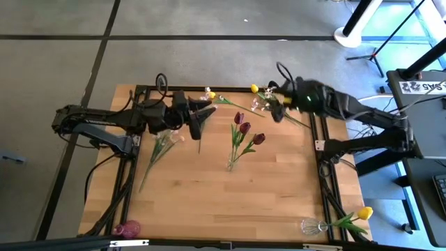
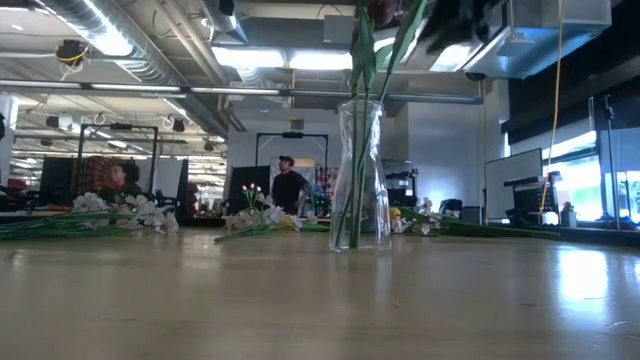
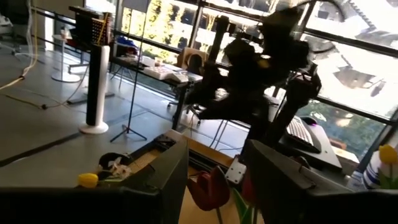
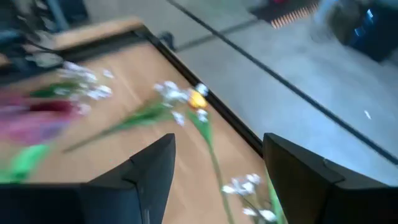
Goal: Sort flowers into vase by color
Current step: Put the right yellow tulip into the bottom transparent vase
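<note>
Both grippers, left and right, hung open and empty above the table, flanking red tulips in a vase.

You have three dark red tulips standing in the glass vase mid-tabletop; white-pink sprays lie flat at left; yellow tulips lie along the far edge.

High view straight down; low view table-level—both share vase; wrist views look past fingers.
</note>
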Tool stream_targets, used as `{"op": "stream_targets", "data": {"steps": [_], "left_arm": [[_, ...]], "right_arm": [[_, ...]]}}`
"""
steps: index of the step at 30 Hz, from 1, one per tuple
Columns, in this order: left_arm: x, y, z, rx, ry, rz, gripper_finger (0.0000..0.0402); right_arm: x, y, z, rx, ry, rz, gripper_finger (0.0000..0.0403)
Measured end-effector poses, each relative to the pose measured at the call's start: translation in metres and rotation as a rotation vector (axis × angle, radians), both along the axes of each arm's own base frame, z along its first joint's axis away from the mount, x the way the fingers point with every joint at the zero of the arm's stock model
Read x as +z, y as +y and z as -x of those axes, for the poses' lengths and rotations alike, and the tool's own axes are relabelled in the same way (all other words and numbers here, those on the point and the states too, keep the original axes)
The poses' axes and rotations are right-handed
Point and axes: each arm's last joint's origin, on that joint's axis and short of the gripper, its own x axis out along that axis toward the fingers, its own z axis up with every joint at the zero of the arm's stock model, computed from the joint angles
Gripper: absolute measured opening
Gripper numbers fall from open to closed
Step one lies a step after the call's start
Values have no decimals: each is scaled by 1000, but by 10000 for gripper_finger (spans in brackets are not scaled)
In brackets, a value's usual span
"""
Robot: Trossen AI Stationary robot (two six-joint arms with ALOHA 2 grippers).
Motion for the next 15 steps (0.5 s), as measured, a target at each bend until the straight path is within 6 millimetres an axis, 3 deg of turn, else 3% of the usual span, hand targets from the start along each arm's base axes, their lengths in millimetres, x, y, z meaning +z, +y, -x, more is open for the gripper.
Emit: {"op": "stream_targets", "data": {"steps": [8, 15], "left_arm": [[0, -3, 0, -14, 3, -4, 160], [0, -3, 0, -11, -7, 19, 160]], "right_arm": [[-42, -88, -4, -21, 194, -99, 235], [-107, -154, -21, 36, 358, -172, 202]]}}
